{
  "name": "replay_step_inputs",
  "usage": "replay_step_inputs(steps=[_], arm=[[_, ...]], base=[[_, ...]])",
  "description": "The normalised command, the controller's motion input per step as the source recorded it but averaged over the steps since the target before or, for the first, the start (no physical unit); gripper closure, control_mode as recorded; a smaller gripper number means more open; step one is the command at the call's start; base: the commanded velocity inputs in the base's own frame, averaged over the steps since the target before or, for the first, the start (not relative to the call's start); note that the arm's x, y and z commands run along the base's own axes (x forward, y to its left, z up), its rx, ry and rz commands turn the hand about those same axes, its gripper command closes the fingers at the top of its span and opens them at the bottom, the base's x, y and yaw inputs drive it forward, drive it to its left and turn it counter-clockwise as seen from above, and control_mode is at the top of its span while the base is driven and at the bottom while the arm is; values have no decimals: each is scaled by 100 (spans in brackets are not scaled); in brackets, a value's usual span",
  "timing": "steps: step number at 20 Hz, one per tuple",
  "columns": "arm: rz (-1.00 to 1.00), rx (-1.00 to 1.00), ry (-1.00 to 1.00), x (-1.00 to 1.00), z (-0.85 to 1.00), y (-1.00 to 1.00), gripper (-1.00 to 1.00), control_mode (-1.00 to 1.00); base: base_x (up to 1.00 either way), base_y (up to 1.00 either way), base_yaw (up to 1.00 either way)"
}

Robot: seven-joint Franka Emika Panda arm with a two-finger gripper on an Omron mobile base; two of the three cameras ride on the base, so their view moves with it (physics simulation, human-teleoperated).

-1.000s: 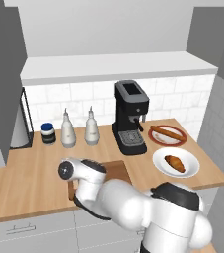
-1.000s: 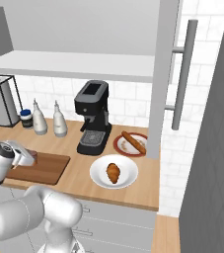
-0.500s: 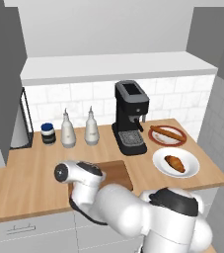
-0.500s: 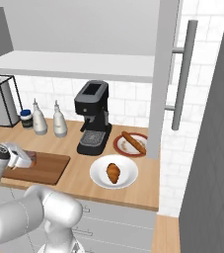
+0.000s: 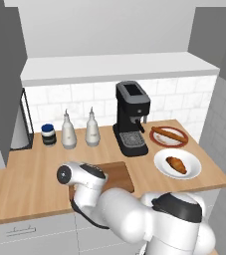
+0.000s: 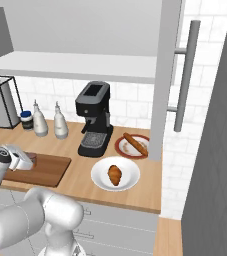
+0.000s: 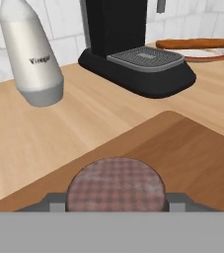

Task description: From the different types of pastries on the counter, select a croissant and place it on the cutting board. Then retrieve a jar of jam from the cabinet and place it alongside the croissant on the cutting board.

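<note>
The croissant (image 5: 176,164) (image 6: 114,174) lies on a white plate (image 5: 159,168) (image 6: 99,179) at the right of the counter (image 5: 25,184), beside the long stick pastry (image 5: 168,134) (image 6: 135,143) (image 7: 197,43) on a red-rimmed plate. My gripper (image 6: 29,160) (image 7: 114,200) is shut on the jar of jam (image 6: 31,159), low over the left end of the dark cutting board (image 5: 118,173) (image 6: 47,171) (image 7: 187,148). In the hand view the jar's checked brownish lid (image 7: 114,185) sits between the fingers. Whether the jar touches the board I cannot tell.
A black coffee machine (image 5: 131,119) (image 6: 95,120) (image 7: 133,49) stands behind the board. Two white bottles (image 5: 68,130) (image 5: 91,128) (image 7: 32,54) and a dark blue-lidded jar (image 5: 48,134) (image 6: 27,120) line the back wall. An open cabinet door with a long handle (image 6: 185,75) hangs at the right.
The hand with the jar has shifted slightly over the board's left end. Plates, pastries and bottles stay where they were.
</note>
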Motion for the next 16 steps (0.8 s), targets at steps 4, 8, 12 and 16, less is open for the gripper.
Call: replay_step_inputs(steps=[4,8,12,16], arm=[[0,0,0,0,0,0,-100,-100],[0,0,0,0,0,0,-100,-100],[0,0,-1,-21,4,0,-100,-100],[0,-8,-26,-80,67,0,-100,-100]], base=[[0,0,0],[0,0,0],[0,0,0],[0,0,0]])
